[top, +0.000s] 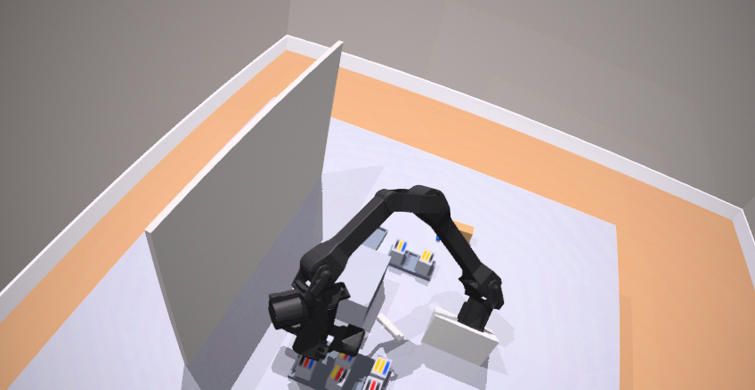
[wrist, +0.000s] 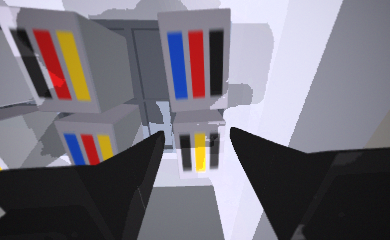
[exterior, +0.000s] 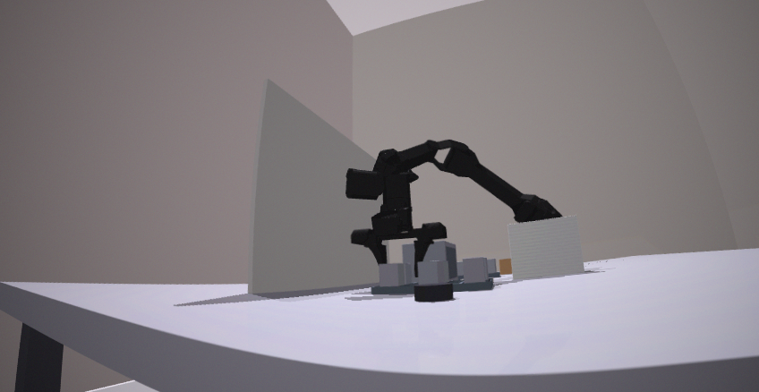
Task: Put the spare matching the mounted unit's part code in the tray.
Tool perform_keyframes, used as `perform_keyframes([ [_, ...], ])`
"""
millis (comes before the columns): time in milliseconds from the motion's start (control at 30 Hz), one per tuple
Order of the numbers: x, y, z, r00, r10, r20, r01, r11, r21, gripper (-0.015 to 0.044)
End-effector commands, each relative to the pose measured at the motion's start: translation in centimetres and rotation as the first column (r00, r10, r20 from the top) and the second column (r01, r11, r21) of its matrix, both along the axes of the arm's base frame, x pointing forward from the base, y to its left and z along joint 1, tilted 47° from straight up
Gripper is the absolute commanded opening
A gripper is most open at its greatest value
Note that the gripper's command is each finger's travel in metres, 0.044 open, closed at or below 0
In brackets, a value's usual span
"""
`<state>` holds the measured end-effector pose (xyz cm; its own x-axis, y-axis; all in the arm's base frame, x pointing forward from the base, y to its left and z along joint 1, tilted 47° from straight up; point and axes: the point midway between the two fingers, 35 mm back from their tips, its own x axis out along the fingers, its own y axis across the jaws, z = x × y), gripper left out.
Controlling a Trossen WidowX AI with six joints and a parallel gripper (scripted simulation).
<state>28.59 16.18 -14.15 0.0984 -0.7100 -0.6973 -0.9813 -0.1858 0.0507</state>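
Observation:
My gripper (top: 332, 348) (exterior: 400, 258) (wrist: 197, 133) is open and points down, low over a dark rack (top: 355, 368) of grey spare blocks with striped codes. In the wrist view the spare with black-yellow-black stripes (wrist: 199, 150) lies between my fingertips, below them and not gripped. Around it are spares striped blue-red-black (wrist: 196, 57), black-red-yellow (wrist: 57, 62) and blue-red-yellow (wrist: 89, 145). The mounted unit, a large grey box (top: 365, 280) (exterior: 444, 255), stands just behind the rack. A flat grey tray (top: 377, 238) lies beyond it.
A tall grey wall panel (top: 254, 195) (exterior: 298, 201) stands close on the left. A second small rack (top: 413, 260) holds two spares. A white box (top: 458, 336) (exterior: 542, 247) is at the arm's base, with a small white bar (top: 390, 327) near it. A black disc (exterior: 432, 292) lies in front.

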Motion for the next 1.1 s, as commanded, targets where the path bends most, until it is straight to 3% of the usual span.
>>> perform_keyframes([
  [0, -0.01, -0.54, -0.43, 1.0, 0.006, -0.002, -0.006, 1.0, -0.004, 0.03],
  [167, -0.01, -0.62, -0.5, 1.0, 0.006, -0.002, -0.006, 1.0, -0.004, 0.03],
  [333, 0.0, -0.54, -0.41, 1.0, -0.001, -0.001, 0.001, 1.0, -0.002, 0.0169],
  [600, 0.0, -0.54, -0.41, 1.0, -0.001, -0.001, 0.001, 1.0, -0.002, 0.0115],
  [767, 0.0, -0.54, -0.41, 1.0, -0.001, -0.001, 0.001, 1.0, -0.002, 0.0],
  [1067, 0.0, -0.21, -0.14, 1.0, -0.001, -0.001, 0.001, 1.0, -0.002, 0.0],
])
